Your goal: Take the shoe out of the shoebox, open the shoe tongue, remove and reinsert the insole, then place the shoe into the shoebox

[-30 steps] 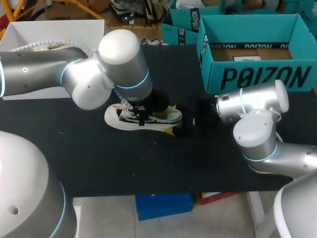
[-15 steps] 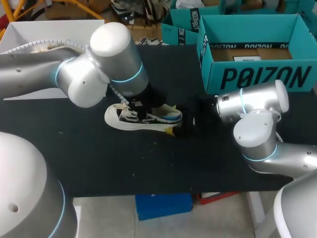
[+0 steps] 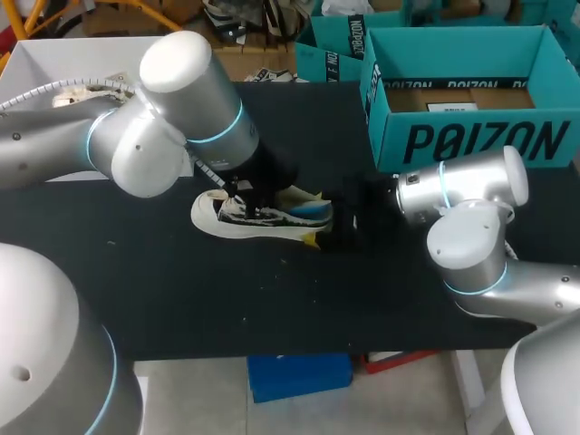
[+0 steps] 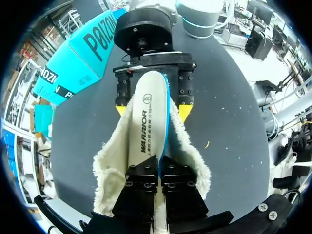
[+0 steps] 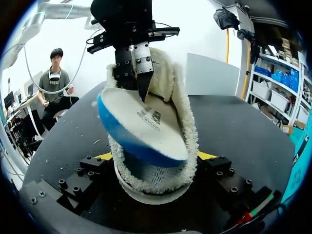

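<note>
Left end effector pinches the insole above the shoe, which the right end effector clamps from both sides.

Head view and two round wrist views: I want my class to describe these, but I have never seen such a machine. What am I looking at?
These are two silver robot arms at a black table. The head view looks down from above and behind them. Each round view comes from a camera on one arm's wrist, looking out along its fingers. On the table lies a white, fleece-lined shoe, and an open teal cardboard shoebox stands at the far right. The right gripper, with yellow tips, clamps the shoe from both sides. The left gripper pinches a white insole with a blue edge, which sticks partly up out of the shoe.
</note>
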`<move>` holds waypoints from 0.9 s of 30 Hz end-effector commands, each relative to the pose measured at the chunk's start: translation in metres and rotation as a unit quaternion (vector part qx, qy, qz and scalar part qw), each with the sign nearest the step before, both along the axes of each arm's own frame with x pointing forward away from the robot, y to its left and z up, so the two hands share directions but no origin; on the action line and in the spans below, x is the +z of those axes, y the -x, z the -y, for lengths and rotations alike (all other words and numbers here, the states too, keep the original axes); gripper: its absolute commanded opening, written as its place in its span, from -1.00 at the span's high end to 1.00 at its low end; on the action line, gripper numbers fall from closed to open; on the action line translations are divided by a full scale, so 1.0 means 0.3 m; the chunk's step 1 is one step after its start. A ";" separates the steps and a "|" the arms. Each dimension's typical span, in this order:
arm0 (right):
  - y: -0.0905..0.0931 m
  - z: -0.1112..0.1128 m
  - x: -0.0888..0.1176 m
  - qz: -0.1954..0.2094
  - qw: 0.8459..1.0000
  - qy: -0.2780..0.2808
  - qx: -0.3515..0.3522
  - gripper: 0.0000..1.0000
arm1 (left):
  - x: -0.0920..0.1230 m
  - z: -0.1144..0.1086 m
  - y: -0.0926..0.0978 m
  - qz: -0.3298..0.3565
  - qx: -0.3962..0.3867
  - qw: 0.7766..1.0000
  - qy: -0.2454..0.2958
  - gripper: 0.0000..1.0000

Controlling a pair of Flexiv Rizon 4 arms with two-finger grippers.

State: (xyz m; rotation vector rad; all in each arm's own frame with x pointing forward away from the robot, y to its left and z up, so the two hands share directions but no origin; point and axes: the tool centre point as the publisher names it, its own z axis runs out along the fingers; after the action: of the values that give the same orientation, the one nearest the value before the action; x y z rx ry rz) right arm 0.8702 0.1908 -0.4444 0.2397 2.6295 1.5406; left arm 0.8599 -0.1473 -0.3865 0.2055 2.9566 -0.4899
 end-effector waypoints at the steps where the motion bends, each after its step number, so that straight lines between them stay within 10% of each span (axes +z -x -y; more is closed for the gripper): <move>1: -0.002 -0.001 -0.005 0.000 1.000 0.000 0.000 1.00 | 0.000 0.017 0.005 0.002 -0.007 1.000 0.006 1.00; 10: -0.002 -0.001 -0.005 0.000 1.000 0.000 0.000 1.00 | -0.030 0.057 -0.012 0.005 -0.013 1.000 -0.002 1.00; 19: -0.002 -0.001 -0.005 0.000 1.000 0.000 0.000 1.00 | -0.017 0.083 0.004 0.023 -0.057 0.998 0.015 -0.44; 27: -0.002 -0.001 -0.005 0.000 1.000 0.000 0.000 1.00 | -0.036 0.119 0.017 0.038 -0.089 0.995 0.014 -0.44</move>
State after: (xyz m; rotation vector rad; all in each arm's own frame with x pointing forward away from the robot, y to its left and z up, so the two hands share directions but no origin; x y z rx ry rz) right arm 0.8696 0.1908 -0.4448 0.2383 2.6301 1.5401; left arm 0.8572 -0.1797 -0.3910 0.4693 2.8765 -0.5261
